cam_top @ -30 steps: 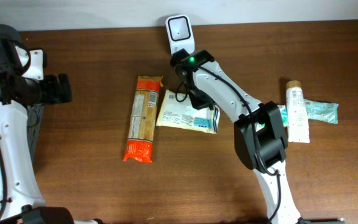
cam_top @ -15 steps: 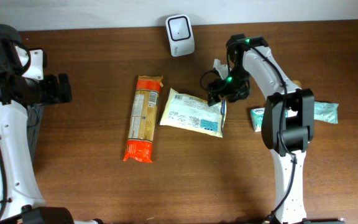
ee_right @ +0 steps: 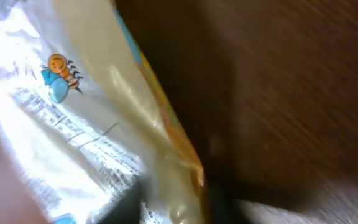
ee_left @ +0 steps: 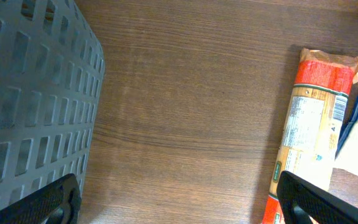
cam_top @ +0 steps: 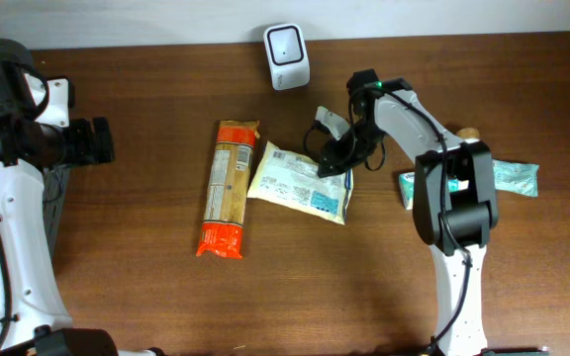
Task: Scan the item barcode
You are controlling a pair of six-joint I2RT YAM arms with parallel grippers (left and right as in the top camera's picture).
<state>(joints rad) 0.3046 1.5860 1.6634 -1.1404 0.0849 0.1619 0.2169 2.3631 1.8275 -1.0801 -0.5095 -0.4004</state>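
Pouch (cam_top: pixel 298 182) of cream-coloured foil is seen lying flat on the wooden table (cam_top: pixel 166 297), just beside the orange pasta packet (cam_top: pixel 228 188) and nearer the camera's lower edge than the white scanner (cam_top: pixel 287 43), which is stood at the far side of the table. The right gripper (cam_top: pixel 332 156) is brought against the pouch's upper right corner. Its wrist view is filled with blurred foil and a small bee print, and whether the jaws are clamped on the pouch cannot be told. The left gripper (ee_left: pixel 179 202) is held well apart on the left, its fingers spread wide over bare wood, beside a grey perforated basket (ee_left: pixel 30 93). A teal packet (cam_top: pixel 515 176) is glimpsed behind the right arm.
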